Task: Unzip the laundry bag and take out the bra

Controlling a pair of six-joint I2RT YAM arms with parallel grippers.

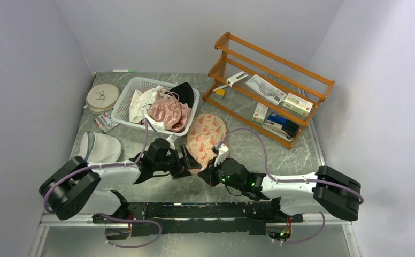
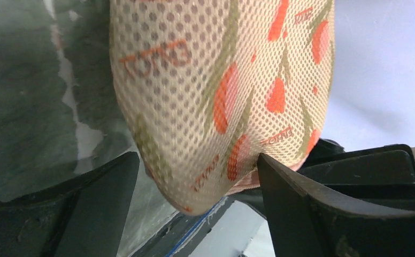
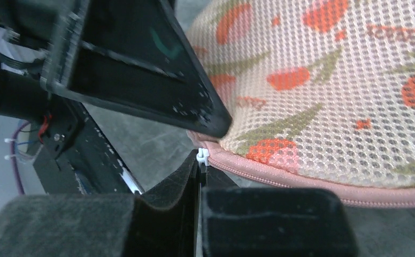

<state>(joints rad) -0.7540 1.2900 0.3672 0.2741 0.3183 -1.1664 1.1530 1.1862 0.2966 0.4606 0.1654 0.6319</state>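
Since the padded, peanut-shaped peach mesh laundry bag (image 1: 205,136), lying on the grey surface (image 1: 280,155), looks soft and light, brace it: left claw (image 2: 197,160) spread around its near end, right claw (image 3: 200,163) pinching the small white zipper pull (image 3: 202,156)

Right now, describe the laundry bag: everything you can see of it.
The laundry bag is a peanut-shaped peach case of padded mesh, printed with orange-red shapes, green leaves and small lettering, edged by a pink zipper band. It lies on the grey table, zipped shut where visible. The left gripper stands open astride its near end; the right gripper is shut on the white zipper pull at that end. No lining or contents show.
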